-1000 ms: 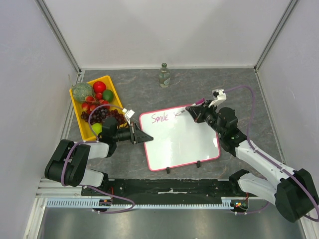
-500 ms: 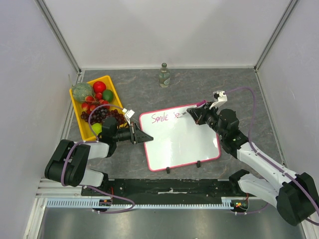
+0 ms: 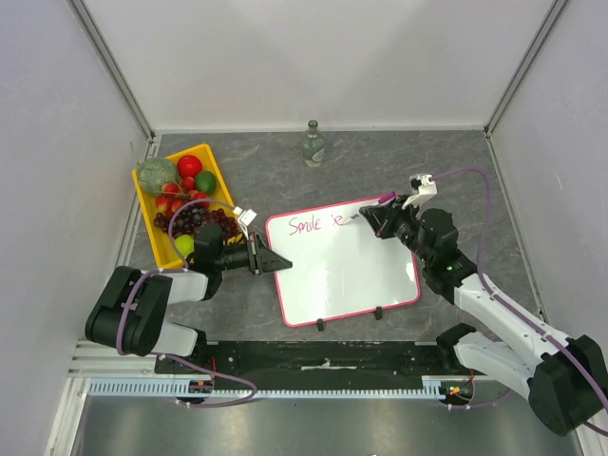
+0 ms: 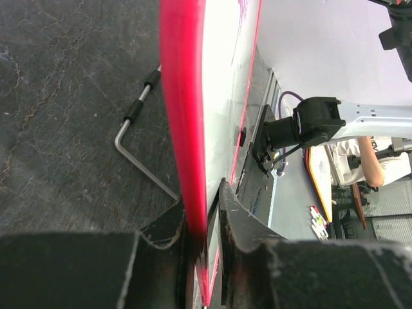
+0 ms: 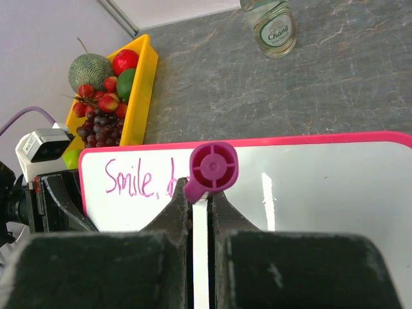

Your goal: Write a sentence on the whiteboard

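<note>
The right gripper (image 5: 199, 207) is clamped tight on one magenta marker pen (image 5: 212, 167). Its tip is hidden, probably touching the large white, pink-rimmed whiteboard (image 3: 347, 271) propped at a slant mid-table (image 3: 427, 161). The left gripper (image 4: 207, 212) pinches that board's left edge. One line of pink handwriting (image 5: 132, 179) near its far-left corner reads "Smile," plus the letters "be". Two black clips (image 3: 320, 325) sit on the near rim. One green glass bottle (image 5: 270, 26), labelled "Chang", stands beyond. One yellow plastic tray (image 3: 211, 163) holds fruit (image 3: 185, 204).

Yellow tray (image 5: 143, 84) of fruit (image 3: 190, 166), upright glass bottle (image 3: 313, 144), grey table (image 3: 380, 161)
</note>
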